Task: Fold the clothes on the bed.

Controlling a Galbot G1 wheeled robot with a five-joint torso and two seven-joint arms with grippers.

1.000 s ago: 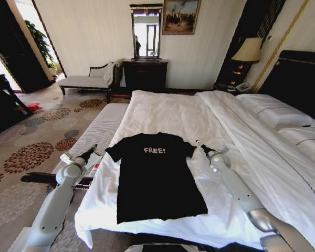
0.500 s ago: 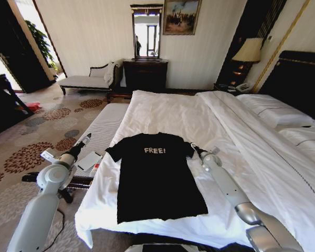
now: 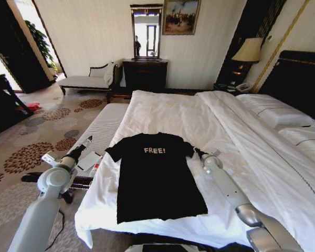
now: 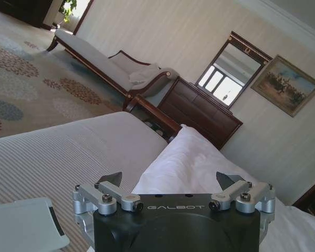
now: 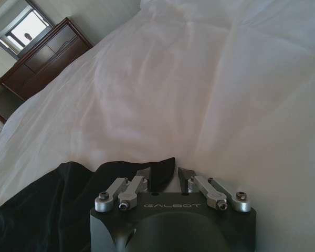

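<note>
Head view: one black T-shirt (image 3: pixel 155 176), white "FREE!" on chest, flat on one bed (image 3: pixel 199 118). Left wrist view: left gripper (image 4: pixel 170 184) fingers spread, beside the bed. Right wrist view: right gripper (image 5: pixel 164 176) fingers nearly together, closing on sleeve edge.

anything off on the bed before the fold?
Nothing stands out. The T-shirt lies flat, front up, on the bed. The right claw is at its sleeve, nearly closed; the left claw hangs open off the bed's side.
</note>
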